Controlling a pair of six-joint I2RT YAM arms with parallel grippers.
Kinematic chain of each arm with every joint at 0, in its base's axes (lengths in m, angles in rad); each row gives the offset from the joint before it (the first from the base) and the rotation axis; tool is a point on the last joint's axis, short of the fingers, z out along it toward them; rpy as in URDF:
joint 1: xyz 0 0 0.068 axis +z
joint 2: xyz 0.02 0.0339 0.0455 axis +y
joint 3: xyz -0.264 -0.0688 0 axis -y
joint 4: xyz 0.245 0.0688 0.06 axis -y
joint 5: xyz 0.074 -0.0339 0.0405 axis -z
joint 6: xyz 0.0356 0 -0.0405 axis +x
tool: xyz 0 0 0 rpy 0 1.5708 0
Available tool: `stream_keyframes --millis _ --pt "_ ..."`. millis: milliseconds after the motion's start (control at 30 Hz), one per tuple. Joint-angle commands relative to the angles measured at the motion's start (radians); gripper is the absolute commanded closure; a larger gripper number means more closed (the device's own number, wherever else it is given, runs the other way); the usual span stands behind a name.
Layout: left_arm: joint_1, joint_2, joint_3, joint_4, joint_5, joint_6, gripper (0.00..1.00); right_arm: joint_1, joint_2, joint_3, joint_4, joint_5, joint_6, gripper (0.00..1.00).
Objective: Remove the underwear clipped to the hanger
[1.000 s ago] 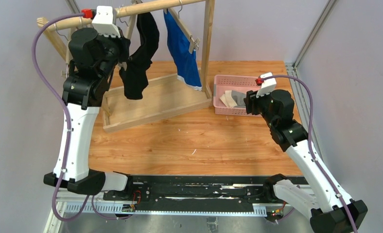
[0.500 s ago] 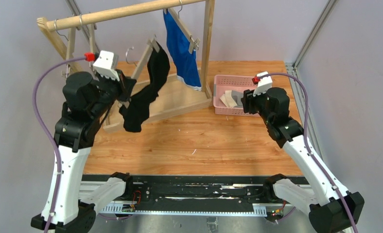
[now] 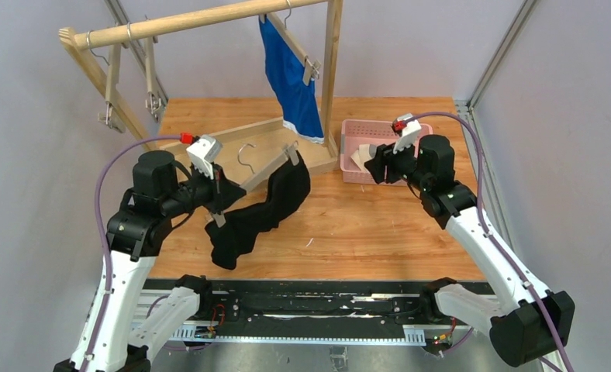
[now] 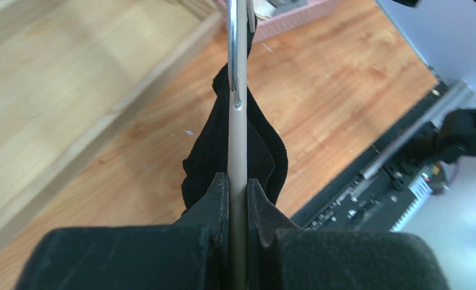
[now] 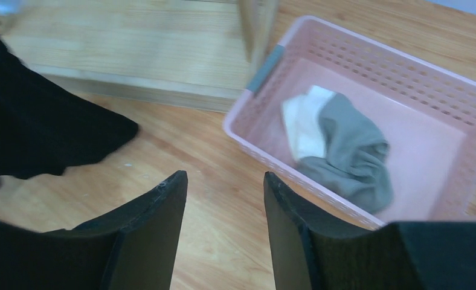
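Note:
My left gripper (image 3: 219,198) is shut on a wooden hanger (image 3: 265,168), seen edge-on in the left wrist view (image 4: 238,130). The black briefs (image 3: 260,213) hang clipped to it above the table; they also show in the left wrist view (image 4: 214,145). The blue briefs (image 3: 293,81) hang on a second hanger from the rack rail (image 3: 194,19). The grey briefs (image 5: 344,151) lie in the pink basket (image 5: 441,96). My right gripper (image 5: 225,181) is open and empty, above the front left of the basket.
The wooden rack's base frame (image 3: 209,194) lies across the table's back left. An empty clip hanger (image 3: 110,85) hangs at the rail's left end. The pink basket (image 3: 349,167) stands at the back right, by the rack's right post (image 3: 332,77).
My left arm has lifted the hanger with the black briefs off the rail and carried it down and forward over the table. My right gripper has moved slightly left, still over the basket.

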Motion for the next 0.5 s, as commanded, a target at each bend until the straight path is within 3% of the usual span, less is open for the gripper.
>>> stream_keyframes --millis 0,100,233,467 --pt "-0.011 -0.014 -0.044 0.032 0.261 -0.017 1.00 0.014 0.004 0.059 0.052 -0.278 0.051 0.47" --pt "-0.032 -0.014 -0.062 0.033 0.367 0.002 1.00 0.013 0.008 0.060 0.125 -0.492 0.081 0.42" --pt "-0.068 -0.014 -0.060 0.033 0.406 0.031 1.00 0.012 0.028 0.050 0.311 -0.799 0.168 0.40" --pt "-0.105 0.024 -0.046 0.033 0.477 0.094 1.00 0.012 0.096 0.064 0.537 -0.974 0.334 0.38"
